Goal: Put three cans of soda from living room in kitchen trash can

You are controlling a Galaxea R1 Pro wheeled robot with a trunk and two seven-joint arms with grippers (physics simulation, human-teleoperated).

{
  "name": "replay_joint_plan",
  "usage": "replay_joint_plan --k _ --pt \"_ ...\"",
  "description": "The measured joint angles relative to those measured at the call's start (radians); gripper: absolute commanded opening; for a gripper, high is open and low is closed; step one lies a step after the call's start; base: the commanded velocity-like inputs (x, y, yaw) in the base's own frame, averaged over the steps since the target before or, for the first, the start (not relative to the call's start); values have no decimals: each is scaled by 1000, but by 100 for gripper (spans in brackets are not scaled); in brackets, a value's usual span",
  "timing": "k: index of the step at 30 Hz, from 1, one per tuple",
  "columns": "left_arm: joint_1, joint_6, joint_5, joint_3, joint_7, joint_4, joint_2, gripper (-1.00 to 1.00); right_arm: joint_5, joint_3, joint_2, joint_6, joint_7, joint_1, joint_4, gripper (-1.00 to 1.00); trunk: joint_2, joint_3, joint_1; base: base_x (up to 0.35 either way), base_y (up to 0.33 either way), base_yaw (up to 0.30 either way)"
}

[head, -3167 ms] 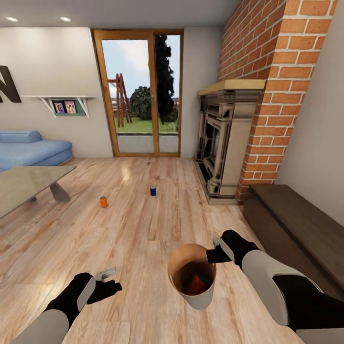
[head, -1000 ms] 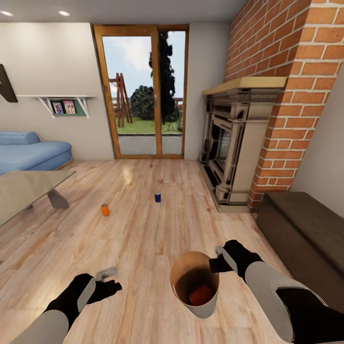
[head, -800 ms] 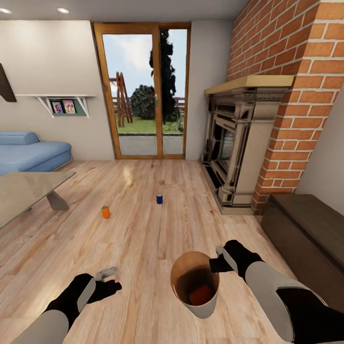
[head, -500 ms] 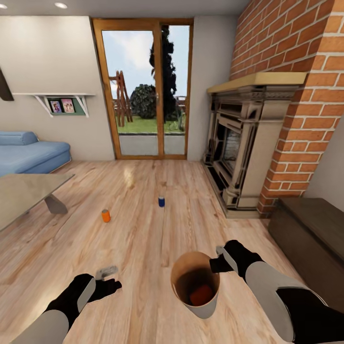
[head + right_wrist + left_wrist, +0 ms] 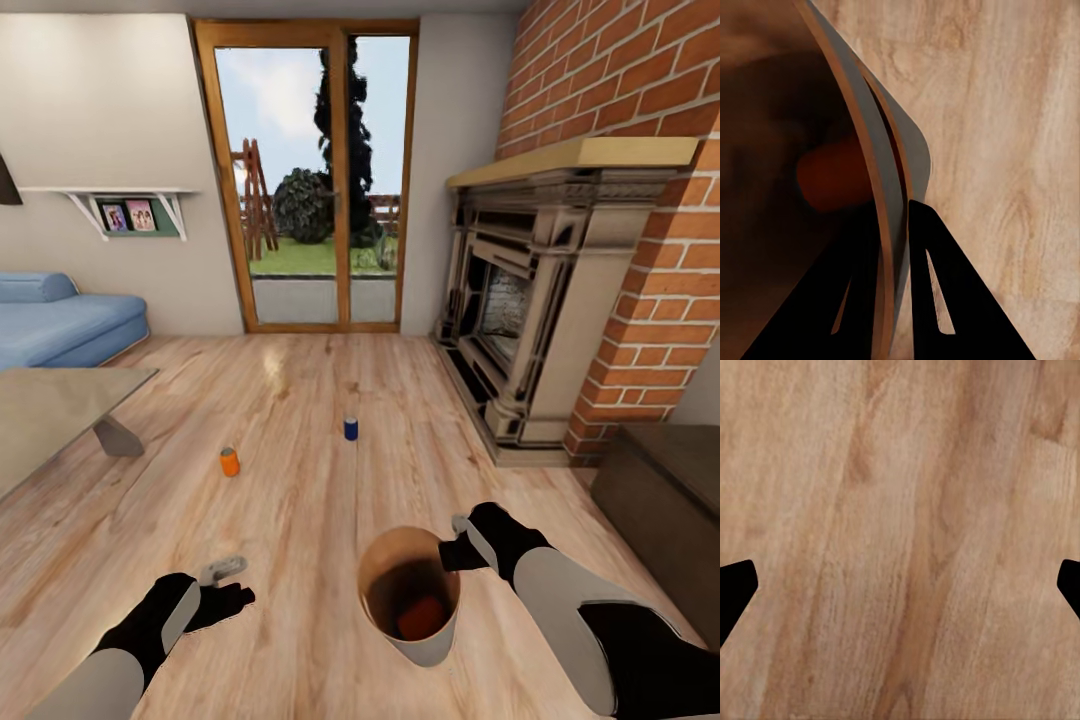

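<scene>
Trash can (image 5: 410,640) rim in right hand (image 5: 458,533)

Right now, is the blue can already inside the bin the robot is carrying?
No, the blue can stands on the wooden floor ahead, while the bin holds an orange can.

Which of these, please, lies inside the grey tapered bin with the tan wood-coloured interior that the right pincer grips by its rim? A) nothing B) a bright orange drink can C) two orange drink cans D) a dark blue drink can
B: one bright orange drink can lies at the bottom of the grey tapered bin, whose rim is pinched by the right pincer; the dark blue drink can stands on the floor.
</scene>
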Motion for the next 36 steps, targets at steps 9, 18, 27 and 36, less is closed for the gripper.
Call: replay_joint_plan --k 9,18,27,36 --pt "0 0 -2 -1 0 0 0 100 0 0 0 0 0 0 0 -100 0 -12 0 245 246 0" --pt "0 -2 -4 -2 0 0 -3 100 -1 -1 0 1 0 0 0 -100 0 -24 0 266 230 0" --pt "0 -2 -4 -2 0 1 -3 100 -1 2 3 5 -1 0 1 -100 0 -37 0 283 208 32" --pt "0 -2 -4 -2 0 1 -3 100 2 4 2 10 -1 0 1 -100 0 -51 0 286 203 101"
